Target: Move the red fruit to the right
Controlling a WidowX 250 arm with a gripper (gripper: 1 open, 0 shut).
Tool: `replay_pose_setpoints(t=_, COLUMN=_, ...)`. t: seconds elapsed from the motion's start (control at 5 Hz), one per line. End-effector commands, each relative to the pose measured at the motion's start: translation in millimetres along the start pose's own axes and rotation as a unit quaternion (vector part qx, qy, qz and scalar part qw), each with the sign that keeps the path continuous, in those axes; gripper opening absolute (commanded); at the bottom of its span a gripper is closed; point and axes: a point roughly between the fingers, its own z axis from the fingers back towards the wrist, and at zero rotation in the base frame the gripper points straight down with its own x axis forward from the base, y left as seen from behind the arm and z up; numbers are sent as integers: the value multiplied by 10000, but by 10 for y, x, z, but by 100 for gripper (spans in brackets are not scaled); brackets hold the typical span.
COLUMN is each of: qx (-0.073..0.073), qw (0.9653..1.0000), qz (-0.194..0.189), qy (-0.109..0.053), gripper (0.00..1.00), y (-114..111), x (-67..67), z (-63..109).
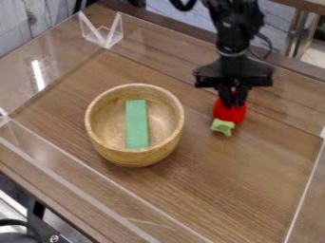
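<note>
The red fruit (227,114) is a small bright red toy with a light green stem end. It sits on the wooden table to the right of the wooden bowl (95,106), with its green end down on the wood. My gripper (231,98) points steeply down right over it. The black fingers reach the fruit's top, but from this angle I cannot make out how wide the jaws stand.
A flat green rectangular block (136,123) lies inside the bowl. A clear folded plastic stand (99,31) is at the back left. Low transparent walls (305,195) border the table on the right and front.
</note>
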Motion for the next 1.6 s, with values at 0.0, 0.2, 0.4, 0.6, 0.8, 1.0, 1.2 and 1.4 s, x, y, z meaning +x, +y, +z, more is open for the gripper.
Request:
replay_pose_setpoints(t=0.0, qx=60, qw=9995, qz=-129, qy=-269, gripper=100, y=-53, x=8, z=108)
replay_pose_setpoints(t=0.2, qx=52, qw=9988, qz=-433, qy=-211, gripper=0, y=-29, x=4, z=169)
replay_pose_setpoints(t=0.4, qx=27, qw=9973, qz=-721, qy=-137, gripper=0, y=-6, x=-1, z=235)
replay_pose_setpoints(t=0.6, qx=97, qw=9967, qz=-790, qy=-142, gripper=0, y=-14, x=22, z=273)
replay_pose_setpoints(t=0.8, qx=174, qw=9961, qz=-848, qy=-149, gripper=0, y=-25, x=47, z=297)
replay_pose_setpoints(t=1.0, qx=88, qw=9947, qz=-1006, qy=-193, gripper=0, y=-94, x=14, z=391)
replay_pose_setpoints(t=1.2, qx=-52, qw=9900, qz=-1404, qy=-153, gripper=0, y=-256, x=-106, z=473)
replay_pose_setpoints(t=1.4, qx=-145, qw=9840, qz=-1777, qy=-25, gripper=0, y=-397, x=-262, z=441)
